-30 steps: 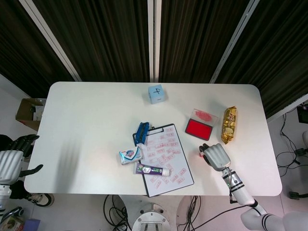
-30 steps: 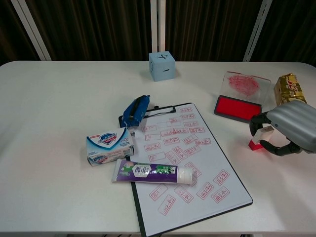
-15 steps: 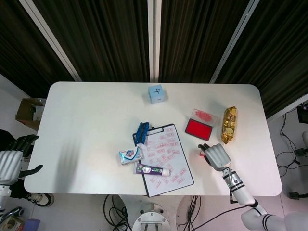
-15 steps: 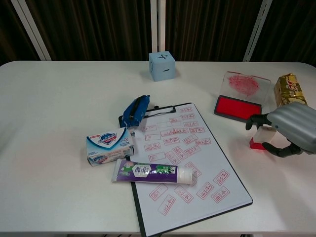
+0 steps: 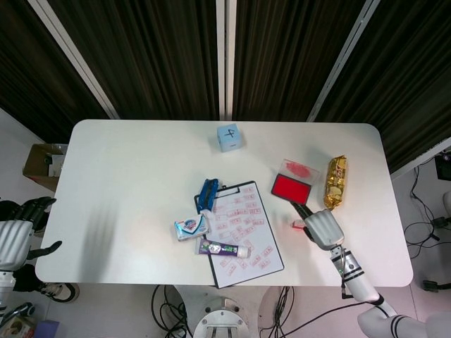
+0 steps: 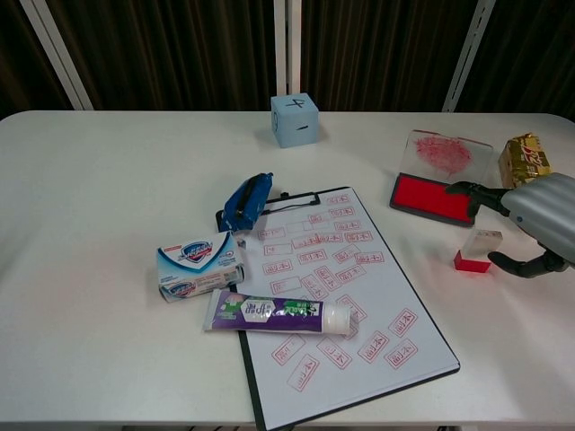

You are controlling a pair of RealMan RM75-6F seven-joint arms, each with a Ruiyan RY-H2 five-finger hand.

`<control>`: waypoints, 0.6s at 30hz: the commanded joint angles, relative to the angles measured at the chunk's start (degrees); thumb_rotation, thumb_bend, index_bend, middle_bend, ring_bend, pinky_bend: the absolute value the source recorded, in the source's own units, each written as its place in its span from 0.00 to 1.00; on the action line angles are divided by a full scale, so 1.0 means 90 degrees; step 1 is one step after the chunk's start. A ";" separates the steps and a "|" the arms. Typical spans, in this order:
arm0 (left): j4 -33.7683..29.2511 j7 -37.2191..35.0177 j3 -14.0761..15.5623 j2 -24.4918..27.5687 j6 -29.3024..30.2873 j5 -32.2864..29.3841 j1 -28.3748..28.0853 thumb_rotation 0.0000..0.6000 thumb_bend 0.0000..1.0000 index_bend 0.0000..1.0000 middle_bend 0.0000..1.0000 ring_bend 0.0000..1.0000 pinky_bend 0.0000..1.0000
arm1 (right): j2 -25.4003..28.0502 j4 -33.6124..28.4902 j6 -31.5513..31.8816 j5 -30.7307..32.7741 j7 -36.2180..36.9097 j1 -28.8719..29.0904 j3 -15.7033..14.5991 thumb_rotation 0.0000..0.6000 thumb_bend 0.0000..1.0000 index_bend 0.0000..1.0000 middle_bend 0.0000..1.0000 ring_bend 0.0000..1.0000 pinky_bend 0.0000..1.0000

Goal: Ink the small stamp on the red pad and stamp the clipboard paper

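Note:
The small stamp (image 6: 477,250), a clear block with a red base, stands upright on the table just right of the clipboard paper (image 6: 337,278); the head view shows the stamp (image 5: 298,224) too. My right hand (image 6: 539,224) hovers right of it with fingers spread; one finger reaches over the red pad (image 6: 431,197) and the thumb lies beside the stamp without touching it. The head view shows this hand (image 5: 322,227) below the red pad (image 5: 289,189). The paper (image 5: 243,229) carries several red stamp marks. My left hand (image 5: 14,236) hangs off the table's left edge, holding nothing.
A toothpaste tube (image 6: 278,313) lies across the clipboard's left side, with a soap box (image 6: 199,265) and a blue pouch (image 6: 247,202) beside it. The pad's clear lid (image 6: 445,153) lies behind the pad. A gold snack pack (image 6: 526,160) sits at the right, a blue cube (image 6: 295,119) at the back.
My right hand has spread its fingers and drawn back to the right, off the stamp. The stamp now stands free on the table. The left hand has not moved.

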 commanded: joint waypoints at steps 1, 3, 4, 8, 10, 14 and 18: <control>-0.0017 0.0009 -0.0004 0.0023 0.0026 -0.0004 0.0016 1.00 0.00 0.18 0.17 0.16 0.25 | 0.0668 -0.0709 0.0491 -0.0131 -0.0118 -0.0233 -0.0059 1.00 0.26 0.10 0.27 0.83 1.00; -0.0037 0.0016 -0.0008 0.0047 0.0056 -0.0007 0.0033 1.00 0.00 0.18 0.17 0.16 0.25 | 0.1239 -0.1242 0.0792 -0.0250 -0.0054 -0.0411 -0.0189 1.00 0.25 0.10 0.27 0.83 1.00; -0.0045 0.0016 -0.0008 0.0056 0.0064 -0.0008 0.0039 1.00 0.00 0.18 0.17 0.16 0.25 | 0.1502 -0.1479 0.0899 -0.0263 0.0013 -0.0499 -0.0241 1.00 0.23 0.10 0.27 0.83 1.00; -0.0088 0.0036 -0.0013 0.0076 0.0100 0.0008 0.0050 1.00 0.00 0.18 0.17 0.16 0.25 | 0.2453 -0.2258 0.1562 -0.0177 0.0382 -0.0951 -0.0286 1.00 0.21 0.10 0.27 0.78 0.99; -0.0123 0.0056 -0.0015 0.0080 0.0115 0.0023 0.0051 1.00 0.00 0.18 0.17 0.16 0.25 | 0.2702 -0.2468 0.1817 -0.0016 0.0458 -0.1202 -0.0258 1.00 0.21 0.06 0.22 0.52 0.83; -0.0220 0.0141 -0.0016 0.0112 0.0193 0.0079 0.0070 1.00 0.00 0.18 0.17 0.16 0.26 | 0.2983 -0.2854 0.2016 0.0768 0.0035 -0.1627 0.0024 1.00 0.20 0.00 0.00 0.00 0.00; -0.0301 0.0213 -0.0018 0.0152 0.0201 0.0106 0.0064 1.00 0.00 0.18 0.17 0.16 0.25 | 0.2952 -0.3051 0.1887 0.1401 0.0007 -0.1819 0.0260 1.00 0.17 0.00 0.00 0.00 0.00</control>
